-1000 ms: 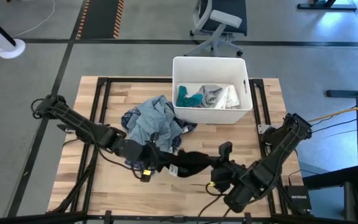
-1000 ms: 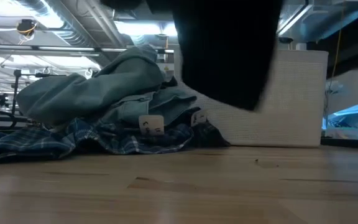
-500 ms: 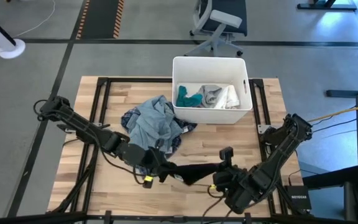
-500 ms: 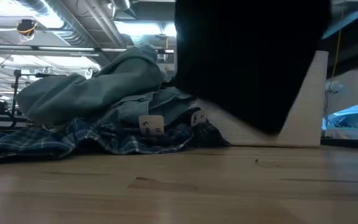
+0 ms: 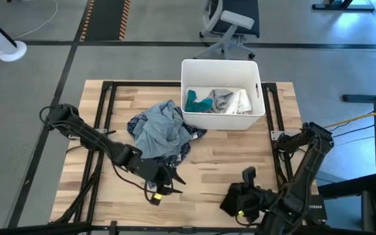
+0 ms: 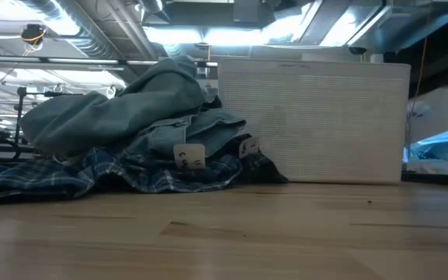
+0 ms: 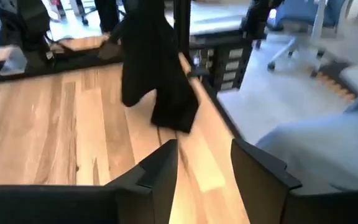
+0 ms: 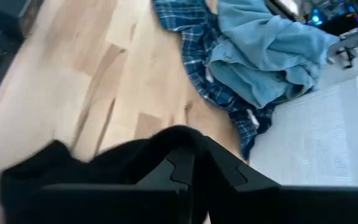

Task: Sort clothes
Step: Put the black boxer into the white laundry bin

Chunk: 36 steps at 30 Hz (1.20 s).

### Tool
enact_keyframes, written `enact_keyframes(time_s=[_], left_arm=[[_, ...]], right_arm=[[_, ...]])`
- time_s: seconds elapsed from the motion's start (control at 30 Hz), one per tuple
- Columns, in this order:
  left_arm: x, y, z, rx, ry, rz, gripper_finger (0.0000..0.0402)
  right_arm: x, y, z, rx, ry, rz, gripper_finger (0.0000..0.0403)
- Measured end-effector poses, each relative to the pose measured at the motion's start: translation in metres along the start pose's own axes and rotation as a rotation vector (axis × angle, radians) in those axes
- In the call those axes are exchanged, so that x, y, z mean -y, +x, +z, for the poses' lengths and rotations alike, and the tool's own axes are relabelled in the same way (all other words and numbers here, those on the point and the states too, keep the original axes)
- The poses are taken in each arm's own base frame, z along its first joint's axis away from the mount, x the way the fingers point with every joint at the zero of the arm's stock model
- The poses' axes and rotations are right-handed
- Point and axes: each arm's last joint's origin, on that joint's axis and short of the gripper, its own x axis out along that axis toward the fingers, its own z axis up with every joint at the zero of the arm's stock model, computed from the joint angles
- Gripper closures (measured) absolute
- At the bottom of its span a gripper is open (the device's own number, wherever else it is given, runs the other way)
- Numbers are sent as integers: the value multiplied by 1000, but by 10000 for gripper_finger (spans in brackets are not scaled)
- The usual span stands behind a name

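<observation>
My right gripper (image 8: 188, 180), clamped on black garment (image 8: 86, 177) at tabletop (image 5: 227, 163) front edge, needs a drop spot next; left gripper (image 7: 201, 168) gapes, empty.

- Bare wooden table (image 5: 227, 156) runs open across the front, between the left gripper (image 5: 164, 180) and the right gripper (image 5: 235, 203), the low view showing nothing on the boards there.
- A heap of light blue-grey and dark blue plaid clothes (image 5: 163, 130) fills the table's middle, blocking the way toward the back.
- The white bin (image 5: 222, 68) stands just beside the heap at the back right, its tall wall (image 6: 317, 124) a barrier at table height.
- The left gripper's fingers (image 7: 160, 177) stand apart with nothing between them, over bare wood.
- A black garment (image 7: 157, 74) hangs pinched in the right gripper at the front edge, obstructing that corner.
- The table's left side lies free.
</observation>
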Motion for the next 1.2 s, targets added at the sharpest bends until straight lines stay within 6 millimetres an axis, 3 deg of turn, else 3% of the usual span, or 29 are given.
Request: enact_keyframes(time_s=[0.37,0.6,0.87,1.2], left_arm=[[21,48,-50,-182,119,-15,266],[26,73,-71,-177,184,68,271],[23,92,-67,-1,362,105,271],[-21,99,-60,16,423,248,271]], right_arm=[[17,17,9,-7,32,-77,375],[32,32,15,-9,64,-168,375],[56,73,24,-110,48,-262,374],[89,100,28,-190,27,-302,374]])
